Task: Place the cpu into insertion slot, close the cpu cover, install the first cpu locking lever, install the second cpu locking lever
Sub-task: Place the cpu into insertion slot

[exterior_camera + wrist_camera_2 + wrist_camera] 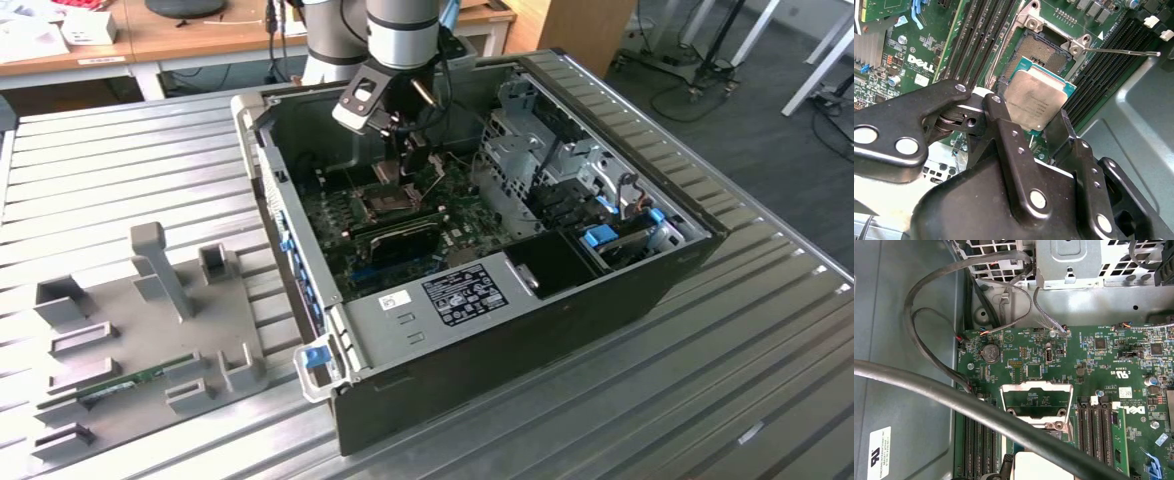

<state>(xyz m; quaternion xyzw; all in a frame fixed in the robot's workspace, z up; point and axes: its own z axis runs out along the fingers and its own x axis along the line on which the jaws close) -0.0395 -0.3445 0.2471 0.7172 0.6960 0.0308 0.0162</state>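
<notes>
While the cpu [1038, 97] is carried: the fingers [1004, 125] of the gripper [1031, 117] are clenched on two opposite edges of the chip, with its metal face turned toward the wrist.
Location of cpu: between the fingertips, inside the computer case [534, 330], over the green board. Its height above the board cannot be told.
Insertion slot [1046, 47]: just beyond the fingertips, uncovered, dark contact field exposed. In the second wrist view the chip's far edge overlaps the slot's near rim.
Cpu cover [1037, 386]: ahead of the fingers in the first wrist view, swung up off the slot.
Locking lever [1124, 51]: thin wire rod, unlatched, reaching out to one side of the fingers over the memory slots [1099, 75].
Orientation: the chip lies flat, roughly parallel to the board, with its edges close to parallel with the slot rim.
Long axis: none marked, as the outline is square. The grasp line runs edge to edge across it.
Step in hand (judgement): placing the cpu, not yet seated.
Technique (judgement): hold the chip level, centre it over the slot and match the keyed corner. Lower it straight, without sliding or pressing, since the contacts look easily bent. Stay clear of the raised cover and lever.
</notes>
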